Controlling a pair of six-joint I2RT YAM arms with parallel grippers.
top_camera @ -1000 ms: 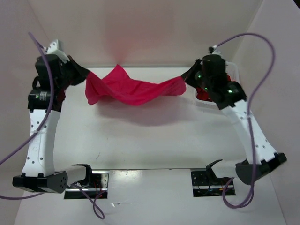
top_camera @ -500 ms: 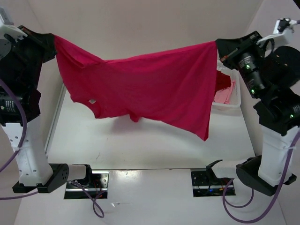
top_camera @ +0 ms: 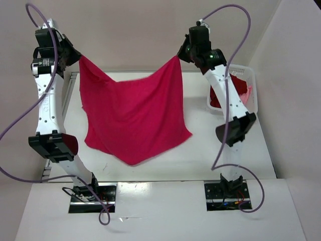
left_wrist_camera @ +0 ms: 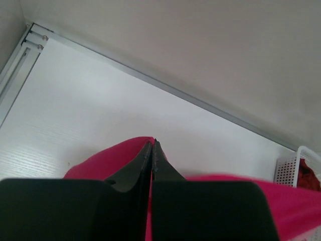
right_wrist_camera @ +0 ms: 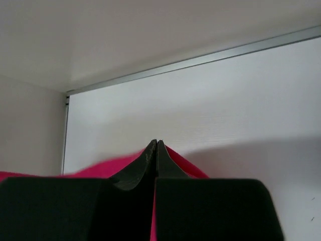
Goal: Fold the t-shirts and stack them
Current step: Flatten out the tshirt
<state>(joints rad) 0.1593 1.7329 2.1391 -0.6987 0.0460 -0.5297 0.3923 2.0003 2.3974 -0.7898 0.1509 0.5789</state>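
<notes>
Crimson t-shirt (top_camera: 133, 115) hangs, perhaps touching white table (top_camera: 200, 161) between pale walls (top_camera: 130, 35).

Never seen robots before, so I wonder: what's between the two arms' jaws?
A crimson t-shirt, its upper corners pinched in the left jaws and the right jaws, hangs spread between them, as the top view shows.

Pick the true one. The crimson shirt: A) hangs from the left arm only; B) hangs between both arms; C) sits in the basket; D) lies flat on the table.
B: the shirt hangs spread, its top corners pinched in the left fingers and right fingers.
</notes>
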